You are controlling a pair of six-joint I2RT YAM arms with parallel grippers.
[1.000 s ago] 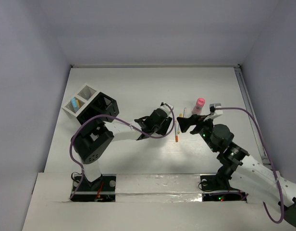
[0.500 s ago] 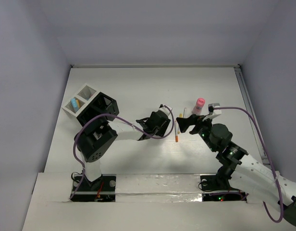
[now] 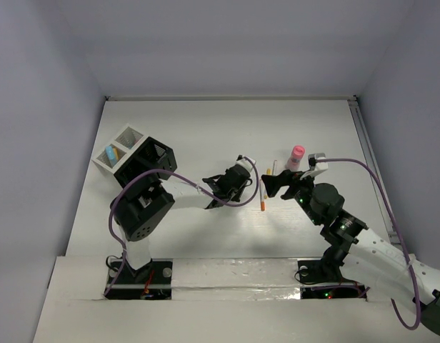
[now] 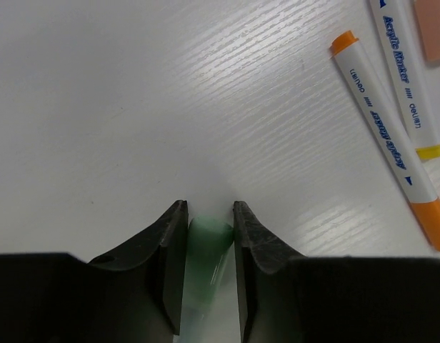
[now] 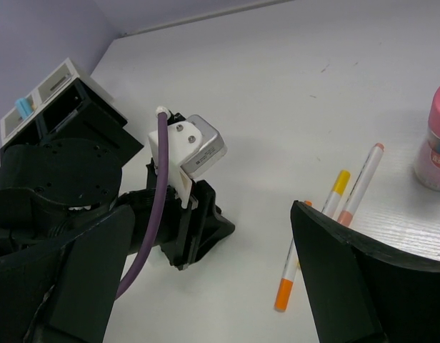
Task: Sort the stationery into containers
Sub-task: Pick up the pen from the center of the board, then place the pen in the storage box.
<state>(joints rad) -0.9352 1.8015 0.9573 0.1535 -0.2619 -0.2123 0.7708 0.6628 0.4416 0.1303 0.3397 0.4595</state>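
Observation:
My left gripper (image 3: 238,189) is low over the table and shut on a green marker (image 4: 206,243), which shows between its fingers (image 4: 173,250) in the left wrist view. Three thin white pens lie just to its right: one with orange ends (image 4: 388,143) (image 5: 291,275), one with a yellow end (image 4: 406,71) (image 5: 336,191) and one with a peach end (image 5: 363,179). My right gripper (image 3: 276,184) (image 5: 206,286) is open and empty above the pens, facing the left gripper (image 5: 206,229). The black slotted organiser (image 3: 147,163) and white mesh cups (image 3: 124,141) stand at the far left.
A small pink-topped bottle (image 3: 297,156) (image 5: 436,143) stands just behind the pens. One mesh cup holds a blue marker (image 3: 110,152). The left arm's purple cable (image 5: 152,214) loops beside its wrist. The grey walls close in the table on three sides.
My left gripper has shifted slightly down and to the left and closed on the green marker. The right gripper has hardly moved.

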